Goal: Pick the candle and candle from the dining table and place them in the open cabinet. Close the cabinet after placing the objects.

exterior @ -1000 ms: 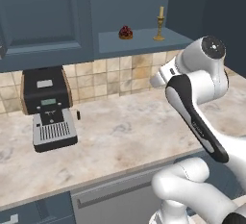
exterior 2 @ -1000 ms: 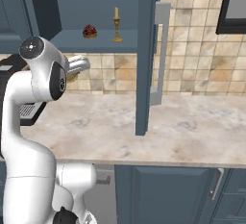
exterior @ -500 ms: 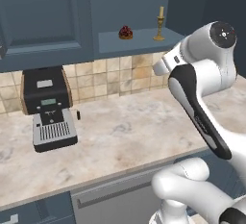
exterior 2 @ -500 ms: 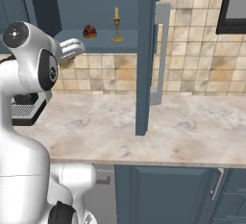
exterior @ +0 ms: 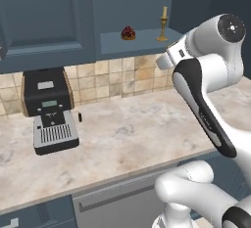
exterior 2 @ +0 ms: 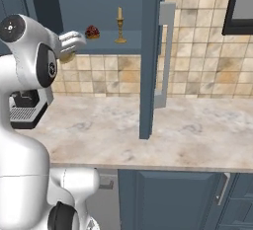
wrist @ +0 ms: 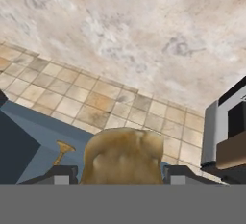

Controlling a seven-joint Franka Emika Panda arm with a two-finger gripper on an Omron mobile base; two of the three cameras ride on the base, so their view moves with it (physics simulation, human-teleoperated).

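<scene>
Now gripper (wrist: 117, 176) clamped on squat yellow-gold candle (wrist: 123, 155), filling gap between fingertips (wrist: 61, 175). Brass candlestick candle (exterior 2: 119, 25) upright on cabinet shelf (exterior 2: 106, 45), beside dark red lump (exterior 2: 92, 31).

Brass candlestick candle (exterior: 163, 25) and dark red lump (exterior: 128, 33) on the open cabinet (exterior: 137, 43) shelf, coffee machine (exterior: 50, 110) below.
</scene>
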